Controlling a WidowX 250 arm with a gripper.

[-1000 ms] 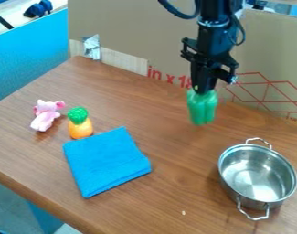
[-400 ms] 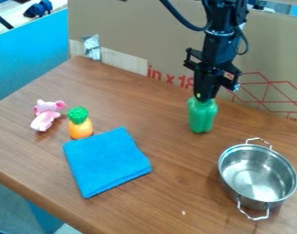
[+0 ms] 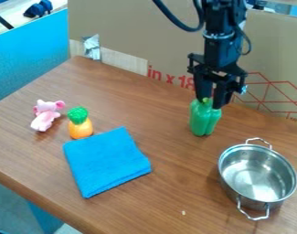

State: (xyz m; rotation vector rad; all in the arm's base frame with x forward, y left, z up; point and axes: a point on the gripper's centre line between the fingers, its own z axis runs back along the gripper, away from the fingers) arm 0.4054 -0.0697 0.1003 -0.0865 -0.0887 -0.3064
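The gripper [image 3: 210,101] hangs over the right back part of the table, its fingers apart on either side of the top of a green pepper-shaped toy [image 3: 204,119]. The green toy stands upright on the wood, its stem showing between the fingers. To the right and nearer the camera is a steel pot [image 3: 258,174] with two handles. A folded blue cloth [image 3: 106,162] lies left of centre. Behind its left corner stands a toy pineapple [image 3: 80,124], orange with a green top, and beside that is a pink plush toy [image 3: 45,115].
A cardboard sheet [image 3: 132,36] with red print rises along the table's back edge, behind the arm. A blue panel [image 3: 28,55] borders the left side. The table's front edge [image 3: 37,194] runs across the lower left.
The green toy has come down onto the table with the gripper, shifting slightly right. The fingers, earlier close together at its top, have opened.
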